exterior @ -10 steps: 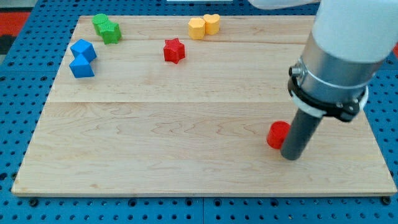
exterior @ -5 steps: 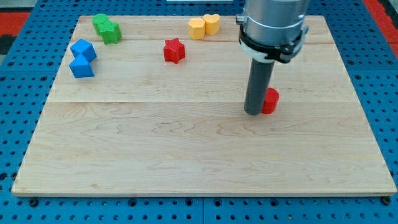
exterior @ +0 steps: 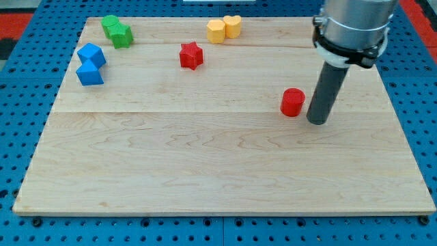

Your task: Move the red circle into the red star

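Tip (exterior: 316, 121) bare, no gripper — red circle (exterior: 292, 102) just left, small gap.

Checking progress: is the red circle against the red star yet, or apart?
Apart. The red circle sits far toward the view's right of the red star, my tip beside it.

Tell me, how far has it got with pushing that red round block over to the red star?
Not done yet: the red circle sits right of the board's middle, well apart from the red star near the view's top. In hand: my tip stands just to the circle's right, a small gap between them, on the side fit for pushing it leftward. Left: slide the circle left and up across the bare wood until it meets the star.
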You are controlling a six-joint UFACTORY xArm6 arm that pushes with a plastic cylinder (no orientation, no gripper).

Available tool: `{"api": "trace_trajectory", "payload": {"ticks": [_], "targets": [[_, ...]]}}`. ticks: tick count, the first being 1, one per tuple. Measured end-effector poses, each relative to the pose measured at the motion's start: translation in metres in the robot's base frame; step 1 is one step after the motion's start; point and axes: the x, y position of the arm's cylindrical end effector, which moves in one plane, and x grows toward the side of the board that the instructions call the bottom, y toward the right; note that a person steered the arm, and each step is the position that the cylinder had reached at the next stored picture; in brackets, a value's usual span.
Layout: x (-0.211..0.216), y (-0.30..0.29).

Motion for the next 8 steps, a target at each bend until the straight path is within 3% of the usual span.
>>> {"api": "trace_trajectory", "payload": {"ticks": [2, 4, 5, 6, 7, 8], "targets": [[-0.043, -0.114], [-0.064, -0.052], [-0.088, -0.111], [-0.083, -0.174], [-0.066, -0.142], [-0.057, -0.203]]}}
